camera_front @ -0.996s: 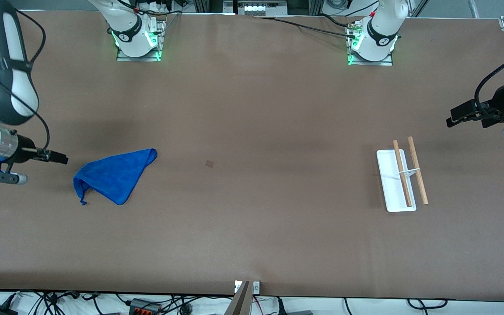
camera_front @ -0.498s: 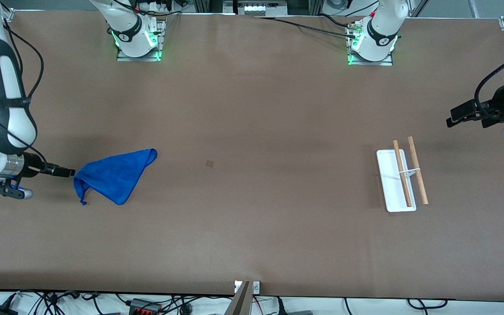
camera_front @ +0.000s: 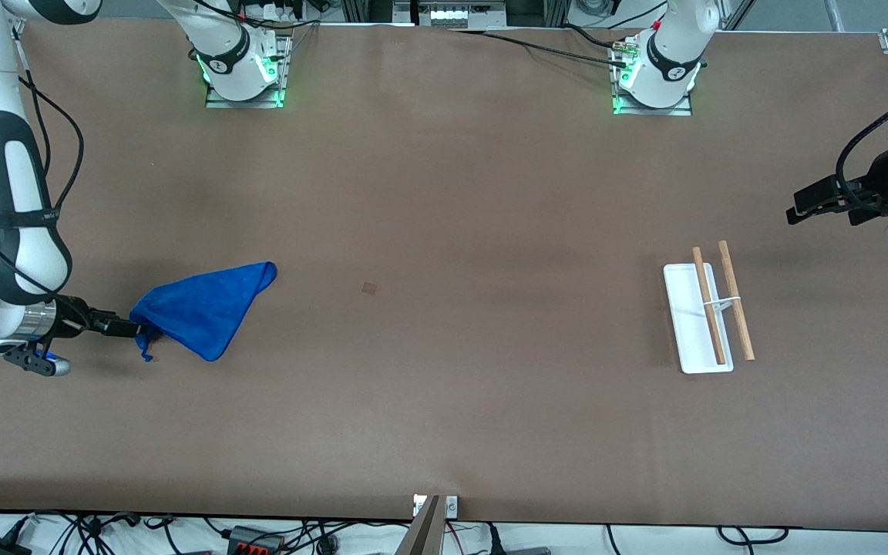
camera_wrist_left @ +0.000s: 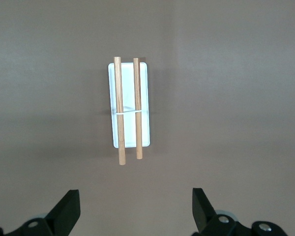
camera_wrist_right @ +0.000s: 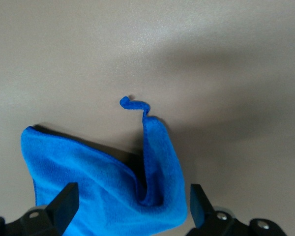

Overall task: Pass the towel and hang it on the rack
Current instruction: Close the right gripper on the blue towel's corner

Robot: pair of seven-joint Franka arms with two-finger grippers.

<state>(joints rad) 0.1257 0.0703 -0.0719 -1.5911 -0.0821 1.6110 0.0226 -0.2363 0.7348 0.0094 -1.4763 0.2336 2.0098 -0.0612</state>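
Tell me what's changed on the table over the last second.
The right gripper moved nearer the front camera and in to the blue towel's corner at the right arm's end, fingers open around the edge, not yet closed. The towel, the rack and the waiting, open left gripper stayed put.

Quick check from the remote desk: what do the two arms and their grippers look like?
Both arms are glossy white with black joint bands. The right arm carries a loose black cable and a silver wrist collar before its black right gripper. The left gripper is black too, with a black cable looping above. Both bases glow green.
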